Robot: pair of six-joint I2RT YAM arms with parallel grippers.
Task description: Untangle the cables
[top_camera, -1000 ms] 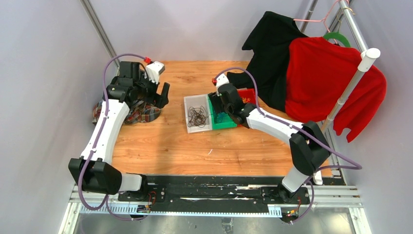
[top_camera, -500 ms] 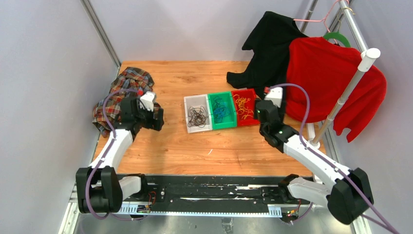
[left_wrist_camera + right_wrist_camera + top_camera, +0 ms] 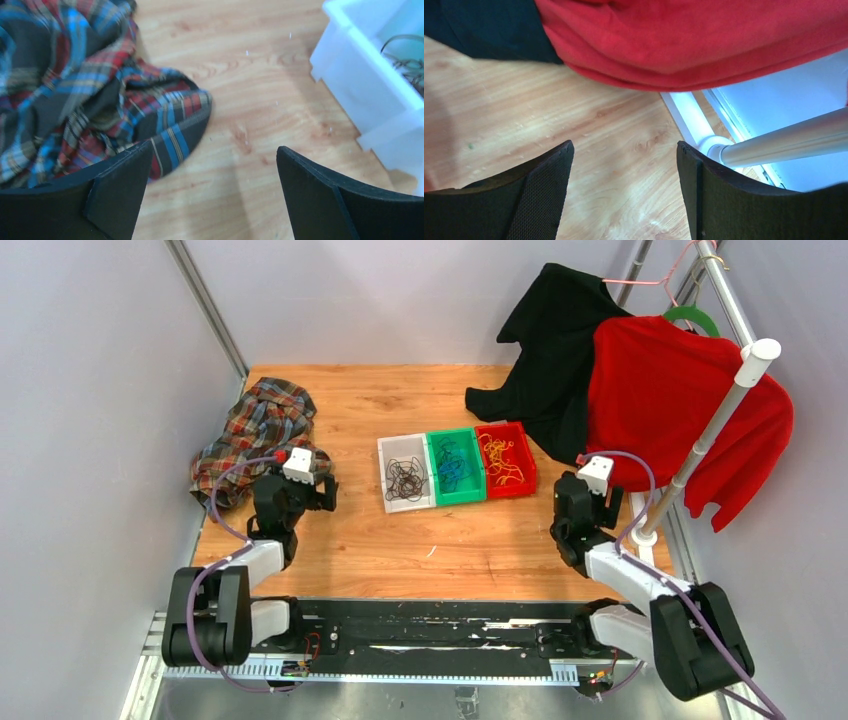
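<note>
The cables lie in three small bins in the middle of the table: black loops [image 3: 405,480] in the white bin [image 3: 386,472], blue loops [image 3: 452,468] in the green bin [image 3: 466,494], yellow-orange loops [image 3: 499,462] in the red bin [image 3: 523,458]. One small white fleck [image 3: 431,552] lies on the wood in front of the bins. My left gripper [image 3: 318,488] is open and empty, low over the table left of the white bin [image 3: 370,85]. My right gripper [image 3: 590,502] is open and empty, right of the red bin.
A plaid shirt [image 3: 255,430] lies crumpled at the left edge, close to my left gripper [image 3: 75,85]. A black garment [image 3: 555,340] and a red one [image 3: 680,400] hang from a rack at the right; its pole [image 3: 784,140] stands beside my right fingers.
Both arms have drawn back from the bins toward the near edge and folded low. The right gripper left the green bin; the left gripper came down beside the plaid shirt.
</note>
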